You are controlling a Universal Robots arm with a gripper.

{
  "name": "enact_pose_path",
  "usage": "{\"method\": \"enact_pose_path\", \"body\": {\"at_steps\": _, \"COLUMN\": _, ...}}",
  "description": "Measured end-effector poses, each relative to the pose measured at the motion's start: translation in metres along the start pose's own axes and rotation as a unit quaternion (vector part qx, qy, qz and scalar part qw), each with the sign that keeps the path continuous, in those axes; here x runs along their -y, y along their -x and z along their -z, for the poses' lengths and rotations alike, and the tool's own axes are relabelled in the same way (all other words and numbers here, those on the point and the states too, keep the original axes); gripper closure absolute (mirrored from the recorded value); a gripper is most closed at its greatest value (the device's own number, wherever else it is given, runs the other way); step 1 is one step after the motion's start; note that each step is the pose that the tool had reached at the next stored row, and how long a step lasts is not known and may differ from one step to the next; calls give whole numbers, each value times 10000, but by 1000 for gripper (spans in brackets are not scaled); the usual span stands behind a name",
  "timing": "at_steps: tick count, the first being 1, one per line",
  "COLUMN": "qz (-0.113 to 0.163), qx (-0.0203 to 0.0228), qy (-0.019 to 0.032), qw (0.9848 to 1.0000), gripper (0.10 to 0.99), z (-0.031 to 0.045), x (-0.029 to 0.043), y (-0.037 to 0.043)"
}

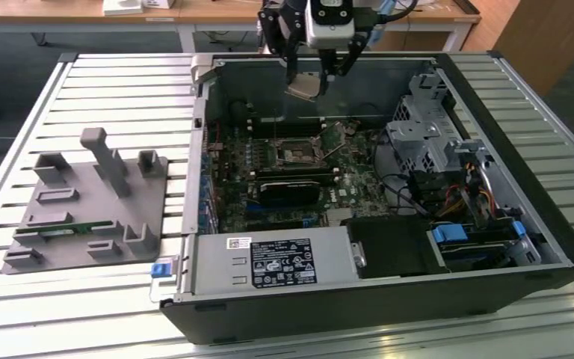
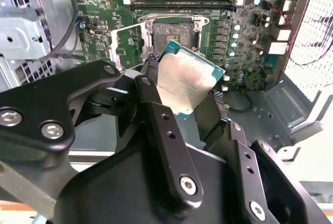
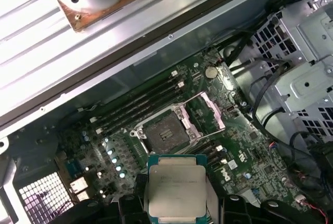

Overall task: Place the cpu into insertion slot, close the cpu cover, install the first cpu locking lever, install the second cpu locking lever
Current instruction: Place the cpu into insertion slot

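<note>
Silvery cpu (image 3: 177,190) is clamped between the black fingers (image 2: 156,104), held in the air above the far side of the case (image 1: 367,314). Below, the slot (image 1: 295,154) lies bare, with its cover (image 3: 210,112) open beside it.

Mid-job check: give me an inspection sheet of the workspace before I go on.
Surface: slatted metal table carrying the open computer case.
Job's things: cpu held tilted above the motherboard; insertion slot empty; cpu cover swung open beside it.
Clutter: grey fixture block on the table, at the exterior view's left of the case.
Grippers: gripper shut on the cpu, over the case.
Cables: coloured cables by the drive cage, apart from the slot.
Surroundings: wooden desk behind the table.
</note>
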State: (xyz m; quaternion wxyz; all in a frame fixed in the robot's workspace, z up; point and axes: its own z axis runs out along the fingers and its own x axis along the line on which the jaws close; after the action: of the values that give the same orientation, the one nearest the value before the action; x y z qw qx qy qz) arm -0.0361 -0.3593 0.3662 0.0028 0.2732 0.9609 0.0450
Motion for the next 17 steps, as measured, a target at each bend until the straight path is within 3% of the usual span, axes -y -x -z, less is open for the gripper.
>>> {"method": "enact_pose_path", "body": {"at_steps": 5, "qz": -316, "qx": 29, "qy": 5, "qw": 9995, "gripper": 557, "z": -7, "x": 1, "y": 0}}
{"method": "enact_pose_path", "body": {"at_steps": 9, "qz": -658, "qx": 63, "qy": 6, "qw": 9978, "gripper": 557, "z": -14, "x": 2, "y": 0}}
{"method": "enact_pose_path", "body": {"at_steps": 13, "qz": -1013, "qx": 94, "qy": 11, "qw": 9948, "gripper": 557, "z": -22, "x": 2, "y": 1}}
{"method": "enact_pose_path", "body": {"at_steps": 17, "qz": -1375, "qx": 126, "qy": 18, "qw": 9904, "gripper": 557, "z": -31, "x": 3, "y": 1}}
